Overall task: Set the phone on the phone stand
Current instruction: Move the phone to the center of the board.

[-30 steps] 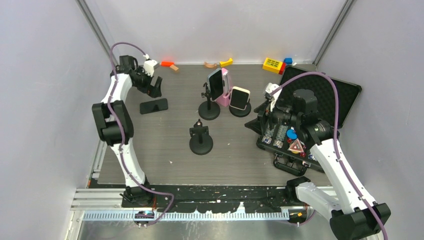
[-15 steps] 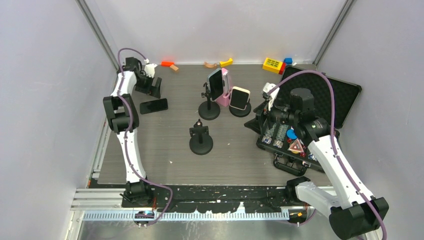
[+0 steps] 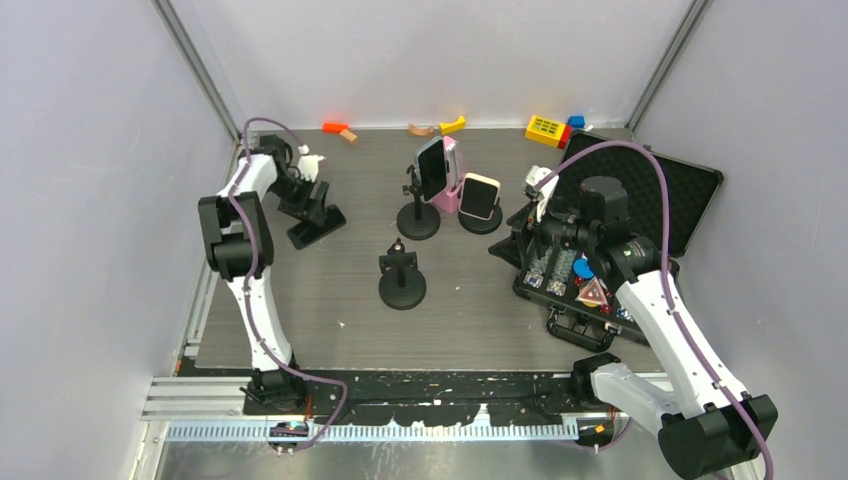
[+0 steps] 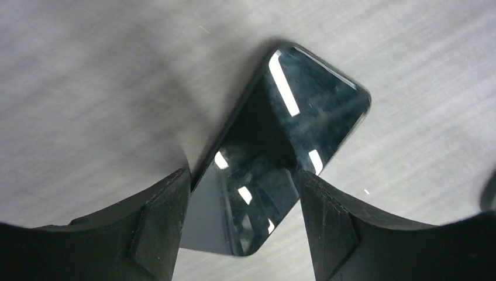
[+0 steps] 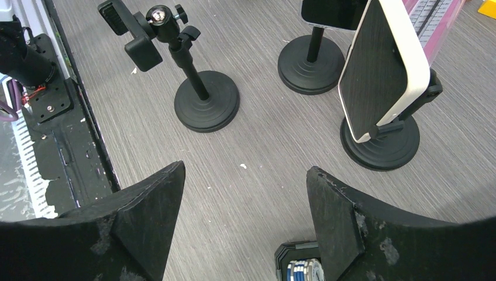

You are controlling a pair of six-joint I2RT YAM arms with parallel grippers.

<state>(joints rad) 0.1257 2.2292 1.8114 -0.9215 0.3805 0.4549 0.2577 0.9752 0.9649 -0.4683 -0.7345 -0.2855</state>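
The grey wood-grain table (image 3: 480, 310) is carrying the glossy black phone (image 4: 281, 140) flat at ten o'clock. Your left gripper (image 4: 243, 175) is straddling its long edges, fingers (image 4: 158, 216) apparently touching. I cannot tell whether they are gripping. Be squeezing evenly before lifting toward the empty black round-based phone stand (image 3: 402, 282) at centre. Your right gripper (image 5: 245, 193), at three o'clock, is hanging with its fingers spread on nothing.

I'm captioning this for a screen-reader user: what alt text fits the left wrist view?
A glossy black phone lies on the grey table, its near end between the left gripper's two black fingers, which flank its long edges. Light reflections streak its surface.
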